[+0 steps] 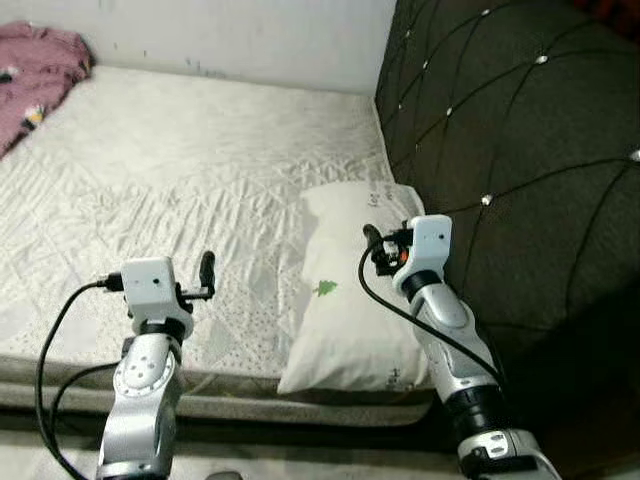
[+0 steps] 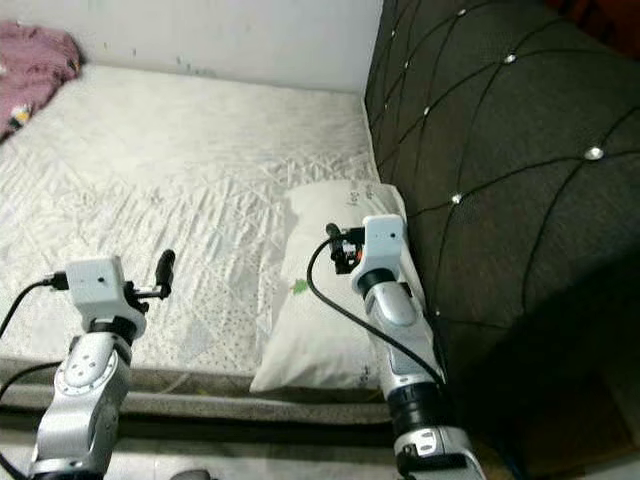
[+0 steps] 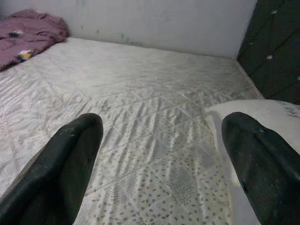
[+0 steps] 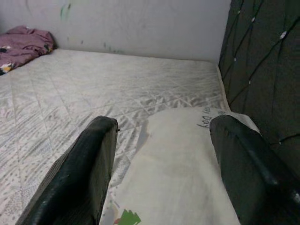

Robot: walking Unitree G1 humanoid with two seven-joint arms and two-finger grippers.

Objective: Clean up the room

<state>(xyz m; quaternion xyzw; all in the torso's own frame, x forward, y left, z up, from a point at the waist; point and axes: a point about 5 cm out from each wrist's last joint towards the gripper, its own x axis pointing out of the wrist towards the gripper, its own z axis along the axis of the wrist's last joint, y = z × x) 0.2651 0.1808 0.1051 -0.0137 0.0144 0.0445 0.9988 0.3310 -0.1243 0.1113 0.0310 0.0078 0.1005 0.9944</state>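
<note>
Over the white rectangular pillow (image 1: pixel 345 310) by the dark tufted headboard (image 1: pixel 520 150), I see my right gripper (image 4: pixel 161 154) released; left gripper (image 3: pixel 161 154) released above the quilted white mattress (image 1: pixel 170 170).

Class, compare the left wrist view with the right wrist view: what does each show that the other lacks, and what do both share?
Left wrist view alone: the left gripper, fingers apart, over bare mattress, with just a corner of the white pillow at the edge.

Right wrist view alone: the right gripper, fingers apart, directly above the pillow, whose printed lettering and green mark can be seen.

Both share: the mattress, the pink blanket in the far corner, the pale wall and the dark tufted headboard.
</note>
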